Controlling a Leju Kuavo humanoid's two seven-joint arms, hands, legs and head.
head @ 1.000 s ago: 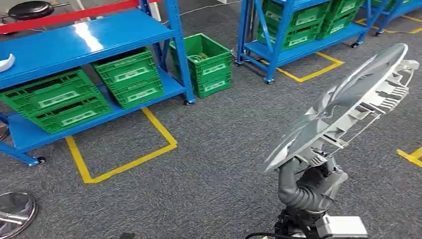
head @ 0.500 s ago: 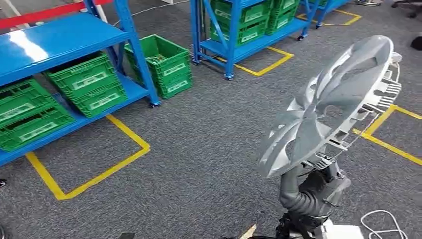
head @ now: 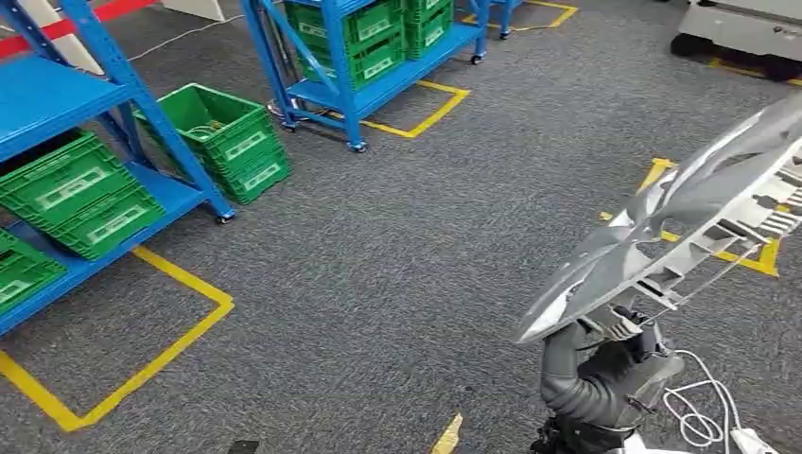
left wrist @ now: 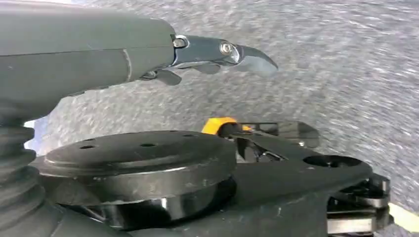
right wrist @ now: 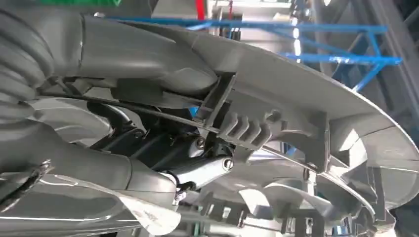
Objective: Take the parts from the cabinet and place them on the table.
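A silver plastic wheel cover (head: pixel 681 227) with spokes and clips on its back is held up, tilted, at the right of the head view. My right hand (head: pixel 605 369) grips it by its lower rim from below. The right wrist view looks close at the wheel cover's ribbed back (right wrist: pixel 296 84), with my right hand's fingers (right wrist: pixel 163 148) hooked around the rim and wire ring. My left hand (left wrist: pixel 148 54) hangs over grey carpet with its fingers stretched out and nothing in it.
A blue rack (head: pixel 180 151) with green crates (head: pixel 76 189) stands at the left, and a green crate (head: pixel 222 137) sits on the floor beside it. A second blue rack (head: pixel 369 47) is further back. Yellow floor tape (head: pixel 180 331) marks bays. A white cable (head: pixel 700 407) lies near my feet.
The whole view has swung to the right, so the racks slid left in the picture. The wheel cover stays in my right hand, now nearer the right edge.
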